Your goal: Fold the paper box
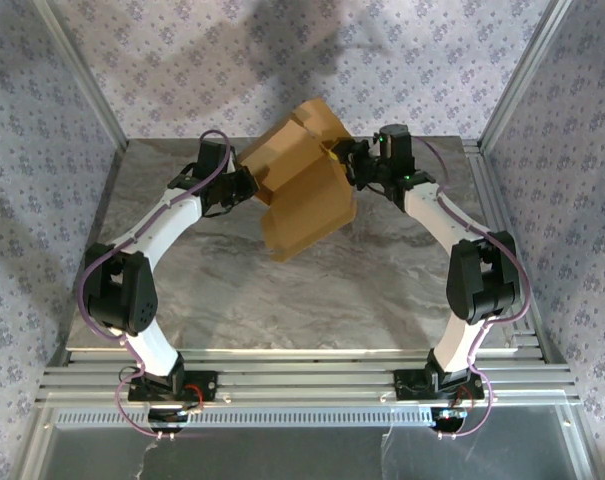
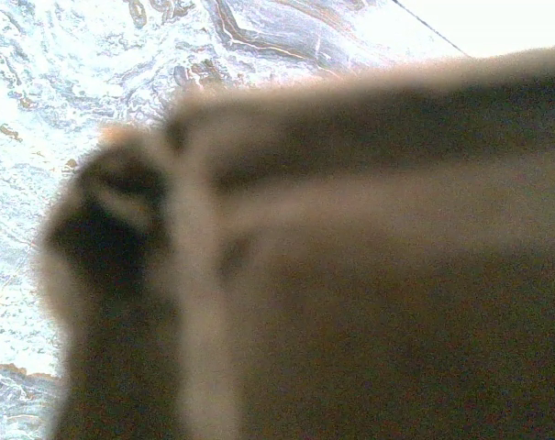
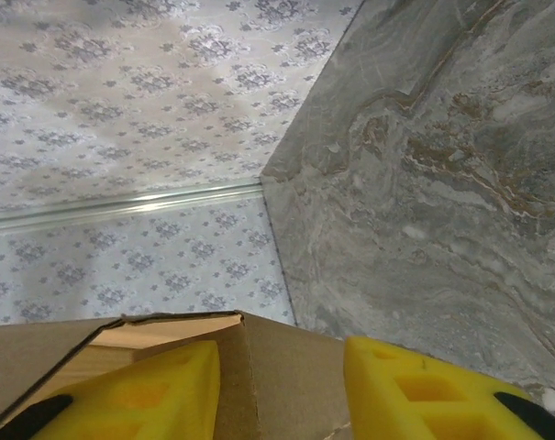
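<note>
Obs.: the paper box (image 1: 300, 175) is part-folded and tilted, raised over the far half of the table (image 1: 232, 290), roughly midway between its left and right edges. One loose panel hangs down toward the table centre. The left claw (image 1: 244, 188) meets the box's left side. It is pressed together, and I judge it is pinching a cardboard edge there, though the left wrist view gives only blurred brown card (image 2: 369, 275) close to the lens, so pad contact cannot be confirmed. The right claw (image 1: 352, 168) is at the box's right side near the far edge. In its wrist view the yellow fingers (image 3: 149, 394) stand spread, one on each side of a folded corner of card (image 3: 286, 376), one finger apparently inside the wall and one outside. Whether either pad presses the wall I cannot tell. Step in hand, as judged: seat a second grip on the right wall so a panel can be turned up. Risks: (1) if the right claw closes across the corner and not on a flat wall, it may crush or crease the thin card off its score line. (2) The left pinch looks to carry most of the box on a narrow edge, so any pull from the right could slide the card out and drop it onto the table. (3) The hanging panel is unsupported, so moving the box toward the near edge could catch it on the table surface and bend it backward.
</note>
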